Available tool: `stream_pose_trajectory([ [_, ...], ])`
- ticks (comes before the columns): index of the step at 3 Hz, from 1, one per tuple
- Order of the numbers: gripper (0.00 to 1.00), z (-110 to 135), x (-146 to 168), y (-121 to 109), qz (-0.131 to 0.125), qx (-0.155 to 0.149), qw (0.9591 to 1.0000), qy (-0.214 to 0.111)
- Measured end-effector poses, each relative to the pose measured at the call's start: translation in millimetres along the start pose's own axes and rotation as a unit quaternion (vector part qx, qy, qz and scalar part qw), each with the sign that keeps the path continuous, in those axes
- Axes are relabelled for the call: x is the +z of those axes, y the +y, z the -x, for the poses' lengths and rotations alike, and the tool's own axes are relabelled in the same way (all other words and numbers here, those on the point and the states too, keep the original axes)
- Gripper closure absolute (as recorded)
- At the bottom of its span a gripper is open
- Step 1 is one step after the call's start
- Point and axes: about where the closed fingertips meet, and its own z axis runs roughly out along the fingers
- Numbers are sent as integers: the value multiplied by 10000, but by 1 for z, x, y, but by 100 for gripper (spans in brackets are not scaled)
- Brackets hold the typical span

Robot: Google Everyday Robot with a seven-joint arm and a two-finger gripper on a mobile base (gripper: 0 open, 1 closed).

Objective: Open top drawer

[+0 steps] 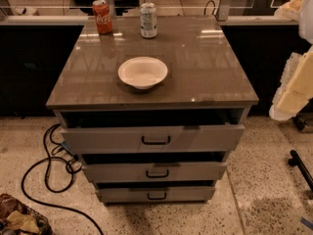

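Observation:
The grey cabinet (151,89) stands in the middle of the camera view with three matt grey drawers. The top drawer (98,140) is the widest and tallest, with a small black loop handle (155,140) mid-front. Its front stands slightly forward of the cabinet, with a dark gap above it under the glossy top. The two shorter drawers (112,173) sit below it, each stepped further back. My gripper (293,89) shows as a cream-coloured shape at the right edge, to the right of the cabinet, about level with the top and apart from the handle.
On the cabinet top stand a red cola can (102,16), a silver can (148,19) and a white bowl (143,72). A black cable (49,168) loops on the floor at the left. A black bar (301,168) lies at the right, clutter (19,219) at the bottom left.

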Motion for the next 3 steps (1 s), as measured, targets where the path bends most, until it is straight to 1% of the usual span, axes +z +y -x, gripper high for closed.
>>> stream_pose_trajectory([
  [1, 0, 2, 0, 3, -4, -22, 10000, -19],
  [2, 0, 4, 13, 20, 125, -119, 9998, -87],
  [3, 0, 11, 26, 41, 203, -318, 9991, -188],
])
